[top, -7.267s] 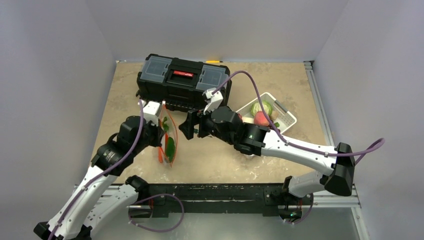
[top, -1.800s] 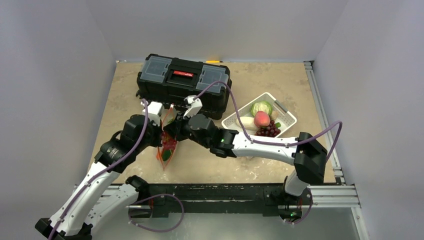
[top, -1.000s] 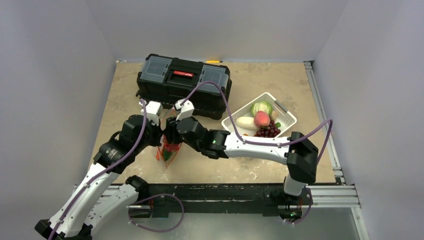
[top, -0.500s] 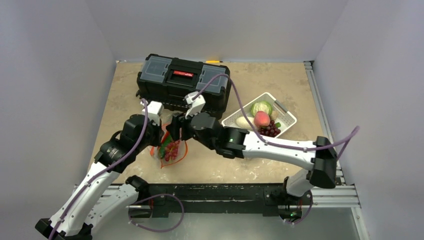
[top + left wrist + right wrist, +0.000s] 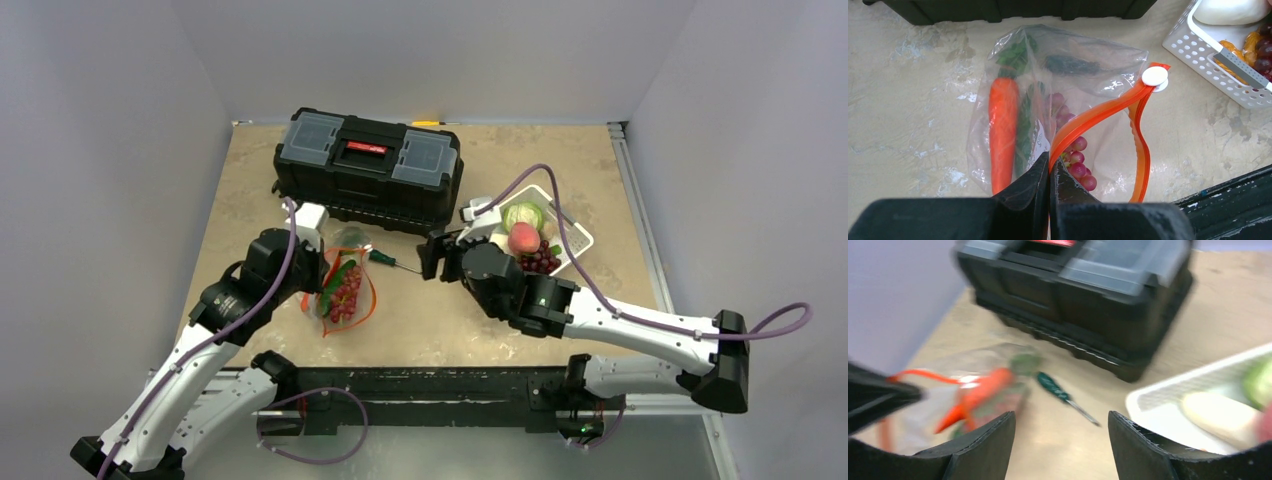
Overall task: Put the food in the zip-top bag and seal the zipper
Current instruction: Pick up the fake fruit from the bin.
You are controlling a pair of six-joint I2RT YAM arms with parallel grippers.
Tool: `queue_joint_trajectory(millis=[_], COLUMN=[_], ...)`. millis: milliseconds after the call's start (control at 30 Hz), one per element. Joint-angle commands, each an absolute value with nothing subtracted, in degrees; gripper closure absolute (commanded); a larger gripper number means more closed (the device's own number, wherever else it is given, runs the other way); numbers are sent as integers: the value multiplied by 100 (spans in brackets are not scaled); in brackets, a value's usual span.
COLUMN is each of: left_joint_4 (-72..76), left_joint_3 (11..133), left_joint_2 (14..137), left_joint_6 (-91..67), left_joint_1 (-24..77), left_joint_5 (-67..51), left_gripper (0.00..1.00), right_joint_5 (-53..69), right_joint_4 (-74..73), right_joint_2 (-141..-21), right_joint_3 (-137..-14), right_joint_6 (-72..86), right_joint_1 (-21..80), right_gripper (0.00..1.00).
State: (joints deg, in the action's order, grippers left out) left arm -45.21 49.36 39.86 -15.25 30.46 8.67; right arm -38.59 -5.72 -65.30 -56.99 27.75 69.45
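Note:
The zip-top bag (image 5: 350, 243) lies on the table with its mouth open; it also shows in the left wrist view (image 5: 1098, 65). My left gripper (image 5: 1050, 165) is shut on its orange zipper (image 5: 1098, 111) and stands at the bag's near rim (image 5: 312, 285). Inside lie a carrot (image 5: 1002, 132), a cucumber (image 5: 1024, 131) and a grape bunch (image 5: 1075, 162). My right gripper (image 5: 432, 256) is open and empty between bag and basket, its fingers (image 5: 983, 450) wide apart. A cabbage (image 5: 522, 215), a peach (image 5: 523, 238) and more grapes (image 5: 541, 262) sit in the basket.
A white slatted basket (image 5: 575, 228) stands at the right, also holding a white vegetable (image 5: 1218, 412). A black toolbox (image 5: 367, 170) stands behind the bag. A green-handled screwdriver (image 5: 385, 259) lies between the bag and my right gripper.
My right gripper left a grape bunch in the bag, opened, and drew back right toward the basket. The bag mouth now gapes wider. My left gripper kept its hold.

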Motion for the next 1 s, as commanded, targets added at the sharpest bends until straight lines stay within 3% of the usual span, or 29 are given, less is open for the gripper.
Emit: queue_joint_trajectory(millis=[0,233,500,967], left_joint_4=[-4263,-4267,-4207,-4244], left_joint_3=[5010,5031,4984,4983], left_joint_2=[3953,3999,3909,3971], left_joint_6=[-1450,-1424,-1389,-1404], left_joint_1=[3064,3059,3059,3060], left_joint_5=[753,646,463,593], left_gripper=[100,100,100,100], right_joint_5=[-4323,-4134,-3302,-2916], right_joint_4=[-1350,-1758,-1861,-1619], right_joint_2=[-6008,-5304,-5688,-7594], right_joint_3=[-5073,-4490,-4459,-4842], right_joint_6=[3383,3764,3366,2799], right_joint_1=[6103,4652,2919,2724], right_gripper=[33,30,27,22])
